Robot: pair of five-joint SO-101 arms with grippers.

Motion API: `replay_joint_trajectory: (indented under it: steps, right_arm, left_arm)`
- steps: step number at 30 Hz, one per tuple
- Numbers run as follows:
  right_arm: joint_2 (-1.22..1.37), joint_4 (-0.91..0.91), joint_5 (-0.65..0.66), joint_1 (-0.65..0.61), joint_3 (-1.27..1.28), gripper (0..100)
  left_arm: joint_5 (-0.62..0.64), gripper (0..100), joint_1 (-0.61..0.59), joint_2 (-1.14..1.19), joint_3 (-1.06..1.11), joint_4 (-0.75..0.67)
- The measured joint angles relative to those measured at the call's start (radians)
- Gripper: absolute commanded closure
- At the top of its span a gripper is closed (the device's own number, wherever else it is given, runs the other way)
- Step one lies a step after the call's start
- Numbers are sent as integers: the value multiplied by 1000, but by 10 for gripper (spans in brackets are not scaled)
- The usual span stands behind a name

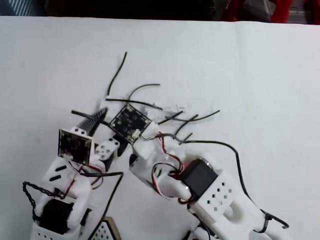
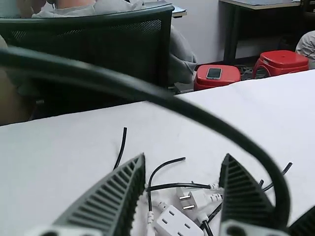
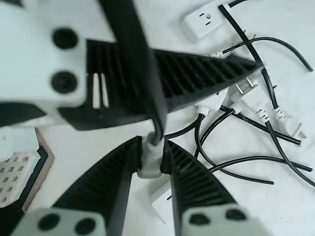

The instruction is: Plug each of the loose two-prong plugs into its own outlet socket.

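Note:
My right gripper (image 3: 151, 147) is shut on a white plug (image 3: 150, 160) whose black cord runs up between the fingers. A white socket block (image 3: 160, 199) lies just beneath it. The left gripper (image 2: 184, 160) stands open over a white outlet socket (image 2: 172, 223) and a loose two-prong plug (image 2: 194, 196). Its black finger (image 3: 172, 83) crosses the right wrist view. Another loose plug (image 3: 241, 93), a corded plug (image 3: 288, 125) and an outlet socket (image 3: 204, 19) lie farther off. From above, both arms meet at the tangle of black cords (image 1: 165, 117), the left gripper (image 1: 95, 117) beside the right arm's camera board (image 1: 131, 121).
A wood-edged white block (image 1: 107, 230) sits at the table's near edge between the arms. Short black cords (image 1: 117, 75) spread toward the table's middle. Bare white table (image 1: 240, 65) lies to the right and far side. A mesh chair (image 2: 98, 44) stands behind the far edge.

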Motion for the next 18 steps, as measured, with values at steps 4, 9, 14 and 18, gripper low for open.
replay_joint_trajectory:
  steps: [4,9,14,18]
  right_arm:
    - [0,0,0,0,0,980]
    - [0,0,0,0,0,980]
    - [2,0,0,9,2,980]
    - [2,0,0,9,2,980]
  left_arm:
    - [0,754,0,2,0,-3]
    - [0,753,0,0,0,-2]
    - [0,752,83,-9,0,52]
    - [0,752,133,-9,-2,66]
